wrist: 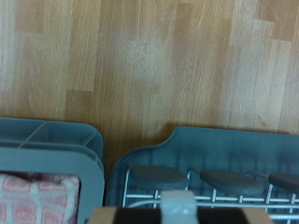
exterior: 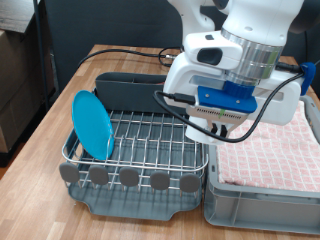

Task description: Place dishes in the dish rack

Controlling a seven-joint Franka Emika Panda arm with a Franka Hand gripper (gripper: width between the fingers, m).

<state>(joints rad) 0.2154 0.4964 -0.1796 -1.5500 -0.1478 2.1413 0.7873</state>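
Note:
The light-blue plate stands on edge in the silver wire dish rack, at the exterior view's left end. The rack has a dark grey caddy at its back, round grey feet and a grey drip tray. My gripper hangs over the rack's right end, beside the bin; its fingertips show below the hand. In the wrist view only a grey and tan sliver of the gripper shows, above the drip tray's edge and feet. The mug and the wooden spoon are out of view.
A grey bin lined with pink checkered cloth sits against the rack on the exterior view's right; it also shows in the wrist view. Black cables trail across the wooden table behind the rack.

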